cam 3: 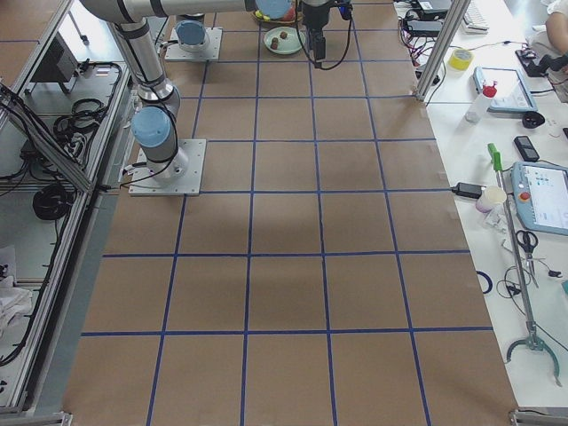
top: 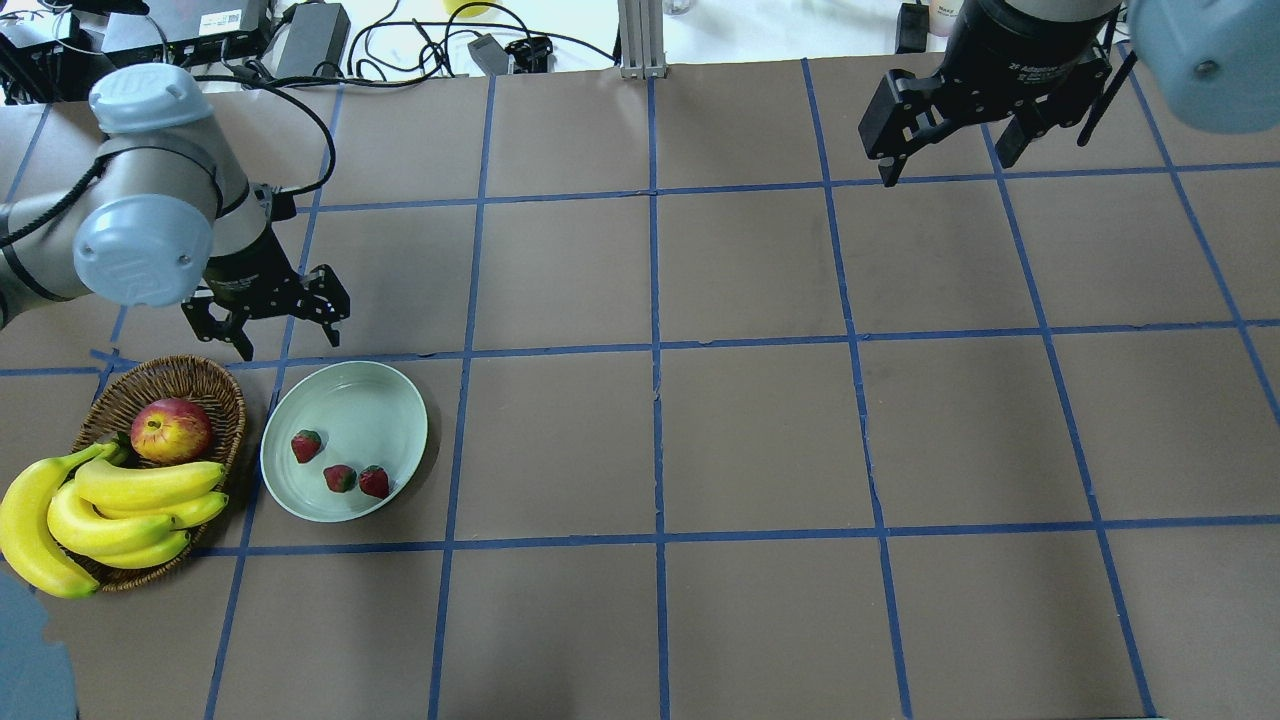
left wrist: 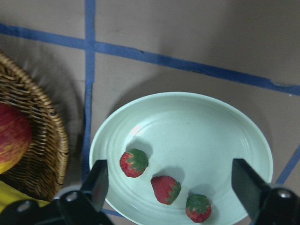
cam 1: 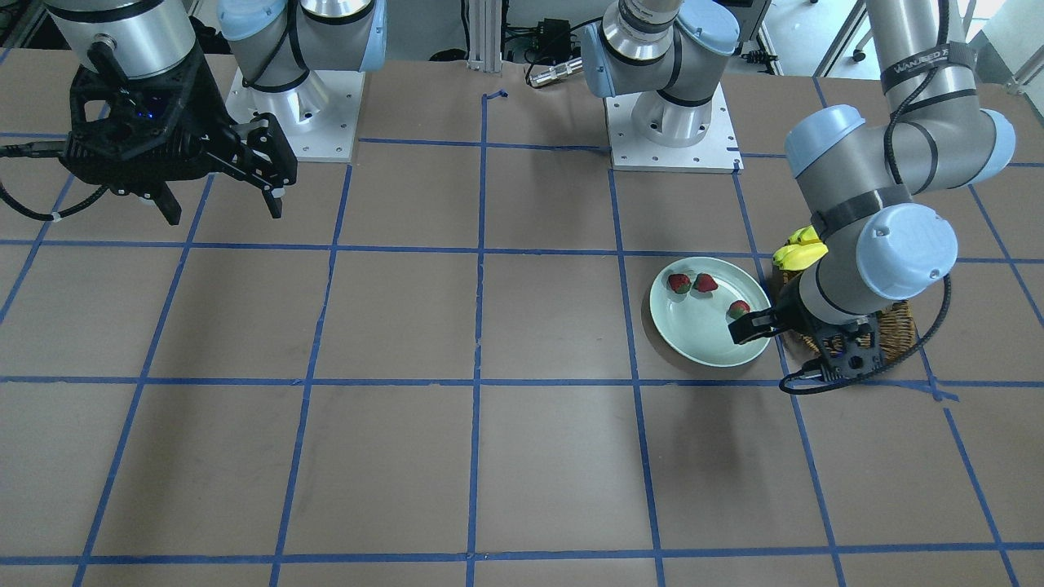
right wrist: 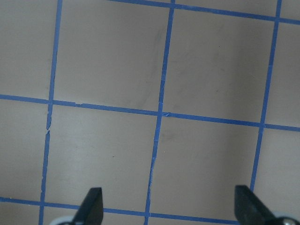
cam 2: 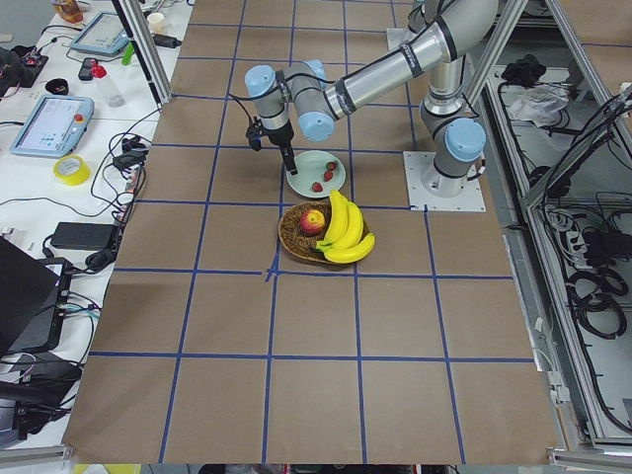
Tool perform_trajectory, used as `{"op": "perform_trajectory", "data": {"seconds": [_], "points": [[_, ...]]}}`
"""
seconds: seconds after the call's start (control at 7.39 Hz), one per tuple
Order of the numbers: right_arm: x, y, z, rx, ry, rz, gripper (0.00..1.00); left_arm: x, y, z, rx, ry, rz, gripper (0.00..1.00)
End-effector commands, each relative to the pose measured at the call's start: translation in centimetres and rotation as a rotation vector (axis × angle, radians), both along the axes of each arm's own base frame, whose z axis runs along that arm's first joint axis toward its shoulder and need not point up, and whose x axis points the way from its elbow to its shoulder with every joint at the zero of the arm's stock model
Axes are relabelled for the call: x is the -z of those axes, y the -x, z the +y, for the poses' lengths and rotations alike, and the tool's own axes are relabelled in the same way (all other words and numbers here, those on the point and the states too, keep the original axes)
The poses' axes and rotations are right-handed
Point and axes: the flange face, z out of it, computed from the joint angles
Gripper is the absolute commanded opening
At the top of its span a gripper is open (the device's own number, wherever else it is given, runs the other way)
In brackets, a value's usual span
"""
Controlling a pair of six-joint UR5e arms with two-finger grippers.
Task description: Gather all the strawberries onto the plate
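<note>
**A:** Front-facing view first. Where are the strawberries (cam 1: 705, 283)?

**B:** All three lie in the plate (cam 1: 693, 334). Two sit side by side near the rim toward the robot, and one sits nearer the basket (cam 1: 900, 330). The left gripper (cam 1: 746, 328) hangs at the plate's basket-side rim, just beside that third berry. The right gripper (cam 1: 222, 208) is well apart, at the other end of the counter (cam 1: 408, 326).

**A:** And overhead?

**B:** The left gripper sits just past the plate's far rim, so the berries lie from it back toward the robot. Its fingers are spread and hold nothing. No berry shows on the counter or in the basket, which holds only an apple (top: 171, 429) and bananas (top: 140, 485).

**A:** The side views?

**B:** From the left end, the near arm reaches down beside the plate, and the berries are red dots inside it. From the right end it is all too small to add anything.

**A:** The wrist cameras?

**B:** The left one looks straight down — the plate lies between wide-set fingers, with the three berries in a slanted row near its lower edge. The right one shows wide-set fingers over bare counter.

**A:** So which arm matters?

**B:** The left is far nearer, and I judge the berries are still to be picked. The next move is probably a grasp — down onto the berry beside it.
</note>
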Motion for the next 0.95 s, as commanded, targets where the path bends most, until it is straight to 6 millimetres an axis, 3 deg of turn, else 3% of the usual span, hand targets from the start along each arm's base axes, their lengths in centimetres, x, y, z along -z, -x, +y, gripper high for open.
{"op": "perform_trajectory", "data": {"seconds": [0.0,0.27,0.41,0.54,0.68,0.81], "points": [[0.1,-0.1,0.0,-0.001,-0.002,-0.001,1.0,-1.9,-0.6,-0.6,-0.004,0.033,-0.022,1.0],[0.0,-0.1,0.0,-0.001,0.0,-0.001,1.0,-3.1,-0.7,-0.5,0.058,0.048,-0.003,1.0],[0.0,-0.1,0.0,-0.003,0.0,-0.001,1.0,-5.8,-0.1,-1.0,0.073,0.099,-0.019,1.0],[0.0,-0.2,0.1,-0.004,0.0,-0.001,1.0,-7.0,2.3,-1.5,0.067,0.13,0.026,1.0],[0.0,-0.2,0.1,-0.004,0.0,-0.001,1.0,-9.7,6.0,-1.2,0.134,0.18,0.032,1.0],[0.0,-0.2,0.1,-0.004,0.0,-0.001,1.0,-12.0,7.7,0.5,0.149,0.169,0.032,1.0]]}}
